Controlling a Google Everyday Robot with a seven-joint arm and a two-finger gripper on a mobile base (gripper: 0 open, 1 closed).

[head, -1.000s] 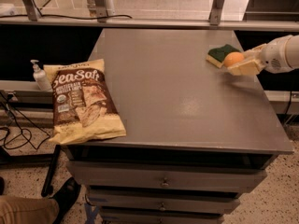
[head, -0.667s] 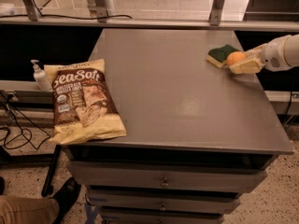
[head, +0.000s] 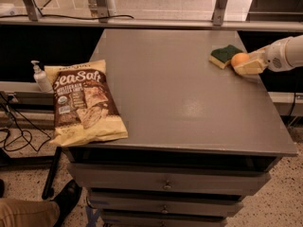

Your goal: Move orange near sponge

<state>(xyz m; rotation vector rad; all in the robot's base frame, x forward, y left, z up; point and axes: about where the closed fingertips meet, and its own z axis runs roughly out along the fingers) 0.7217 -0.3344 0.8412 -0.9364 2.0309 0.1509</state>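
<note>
The orange (head: 239,59) sits at the far right of the grey table (head: 180,108), right beside the sponge (head: 224,55), whose dark green top and pale yellow base show just to the orange's left. My gripper (head: 246,65) reaches in from the right edge on a white arm. Its pale fingers are opening around the orange at table level. The orange and sponge look to be touching or nearly so.
A brown and yellow chip bag (head: 84,104) lies at the table's front left corner, overhanging the edge. A pump bottle (head: 40,76) stands on a ledge to the left. Drawers sit under the table. A person's leg and shoe (head: 66,198) are at bottom left.
</note>
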